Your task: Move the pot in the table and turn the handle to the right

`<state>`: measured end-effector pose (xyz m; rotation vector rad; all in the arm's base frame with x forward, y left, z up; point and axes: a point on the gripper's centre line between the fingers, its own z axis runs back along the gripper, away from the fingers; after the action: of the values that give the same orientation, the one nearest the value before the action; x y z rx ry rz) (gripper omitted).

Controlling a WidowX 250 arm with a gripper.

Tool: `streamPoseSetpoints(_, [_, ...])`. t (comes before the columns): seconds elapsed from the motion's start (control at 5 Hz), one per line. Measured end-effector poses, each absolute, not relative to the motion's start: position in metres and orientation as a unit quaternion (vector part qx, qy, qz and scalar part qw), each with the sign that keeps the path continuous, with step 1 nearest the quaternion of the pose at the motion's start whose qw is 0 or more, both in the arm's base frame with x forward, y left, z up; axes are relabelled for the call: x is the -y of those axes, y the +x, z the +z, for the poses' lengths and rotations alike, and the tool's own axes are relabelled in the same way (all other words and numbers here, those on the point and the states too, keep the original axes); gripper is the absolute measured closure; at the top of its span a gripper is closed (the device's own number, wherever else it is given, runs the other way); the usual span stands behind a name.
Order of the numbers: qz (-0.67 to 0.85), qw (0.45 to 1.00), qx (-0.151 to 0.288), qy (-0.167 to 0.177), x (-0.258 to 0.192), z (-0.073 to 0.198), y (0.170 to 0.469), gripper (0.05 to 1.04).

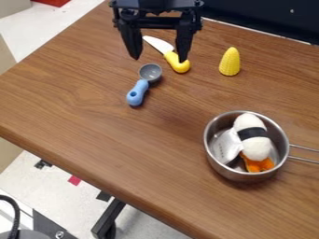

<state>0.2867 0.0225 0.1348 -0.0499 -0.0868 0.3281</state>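
The gripper [158, 57] hangs at the top of the view, its two fingers spread wide with nothing held between them. It is over the far part of the table, up and to the left of the pot. A silver metal pot [213, 158] stands on the wooden table [112, 135] at the lower right. Its wire handle [305, 153] points to the right and reaches the view's edge. Inside the pot lie a white item with a black band [253, 135], a silvery piece [225, 146] and something orange [257, 164].
A knife with a yellow handle [176, 63] lies beneath the gripper. Just nearer is a grey scoop with a blue handle [137, 92]. A yellow corn piece [230, 62] stands to the right. The table's near edge runs diagonally from left to bottom.
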Motion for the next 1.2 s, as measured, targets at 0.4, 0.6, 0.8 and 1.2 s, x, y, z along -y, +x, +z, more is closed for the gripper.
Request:
streamPoseSetpoints(0.4, [0.098, 0.995, 0.033, 0.004, -0.008, 0.114, 0.280, 0.083])
streamPoseSetpoints(0.6, [0.045, 0.998, 0.045, 0.025, 0.008, 0.110, 0.276, 0.083])
streamPoseSetpoints(0.8, [0.033, 0.998, 0.039, 0.031, 0.024, 0.099, 0.267, 0.083])
streamPoseSetpoints(1.2, [0.059, 0.996, 0.038, 0.051, 0.055, 0.078, 0.254, 0.083])
